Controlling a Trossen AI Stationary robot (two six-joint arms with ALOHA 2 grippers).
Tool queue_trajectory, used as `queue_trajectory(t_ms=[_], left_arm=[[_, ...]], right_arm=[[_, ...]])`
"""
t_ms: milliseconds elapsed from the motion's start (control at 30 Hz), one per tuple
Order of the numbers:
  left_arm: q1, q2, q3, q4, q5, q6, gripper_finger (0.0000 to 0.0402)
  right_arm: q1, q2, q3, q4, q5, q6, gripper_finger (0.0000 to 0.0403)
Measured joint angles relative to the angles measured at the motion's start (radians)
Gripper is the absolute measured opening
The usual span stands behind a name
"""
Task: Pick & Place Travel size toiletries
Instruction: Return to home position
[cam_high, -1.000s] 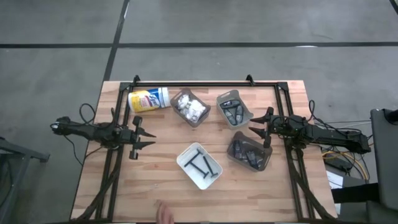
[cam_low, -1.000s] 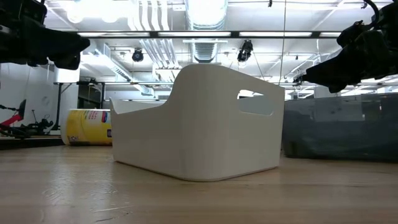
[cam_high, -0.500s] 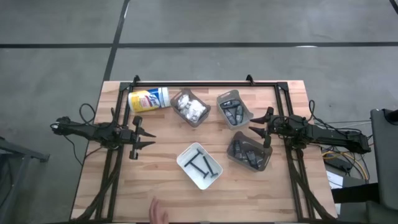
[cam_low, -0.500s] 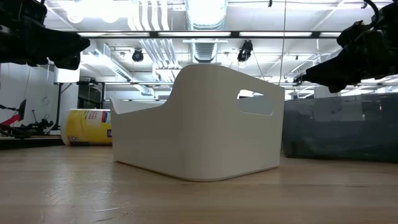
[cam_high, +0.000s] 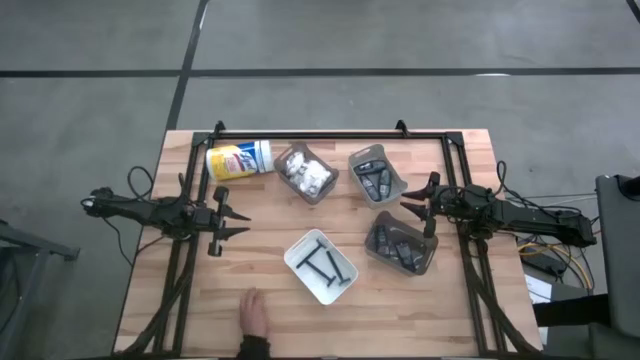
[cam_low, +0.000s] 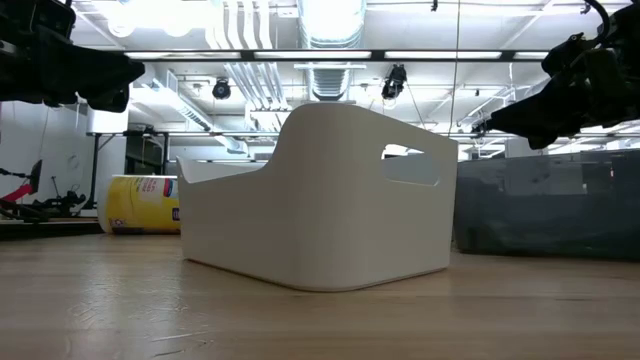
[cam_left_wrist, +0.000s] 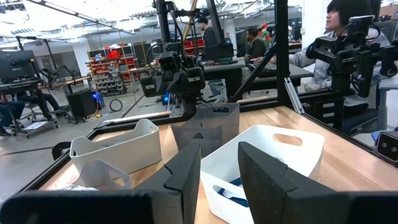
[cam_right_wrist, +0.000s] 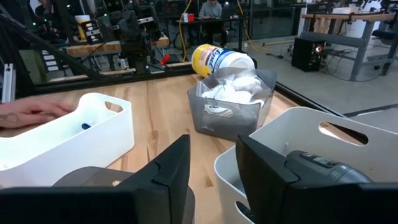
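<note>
The toiletries lie sorted in bins. Thin dark blue sticks (cam_high: 322, 264) sit in a white bin (cam_high: 300, 250) at mid-table. Small white bottles (cam_high: 305, 173) fill a smoky bin (cam_right_wrist: 233, 115). Dark grey-blue oblong pieces (cam_high: 375, 180) lie in a pale bin, and more (cam_high: 400, 248) in a smoky bin (cam_high: 428, 262). My left gripper (cam_high: 237, 222) hovers open above the table, left of the white bin. My right gripper (cam_high: 412, 206) hovers open between the two right-hand bins. In the wrist views both grippers (cam_left_wrist: 219, 174) (cam_right_wrist: 211, 165) show a clear gap.
A large white canister with a yellow label (cam_high: 238, 160) lies on its side at the far left. A person's hand (cam_high: 253, 318) rests on the table near its near edge, beside the white bin. A black frame (cam_high: 310, 133) runs along the far edge and both sides.
Both arms have kept still. The person's hand has come in from the table's near edge and now reaches farther onto the table, left of the white bin.
</note>
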Motion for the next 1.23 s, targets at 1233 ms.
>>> queue_trajectory(t_ms=[1233], left_arm=[[0.053,-0.015,0.086,-0.039,-0.281,0.201,0.0114]], right_arm=[[0.000,0.000,0.000,0.002,0.000,-0.001,0.0041]])
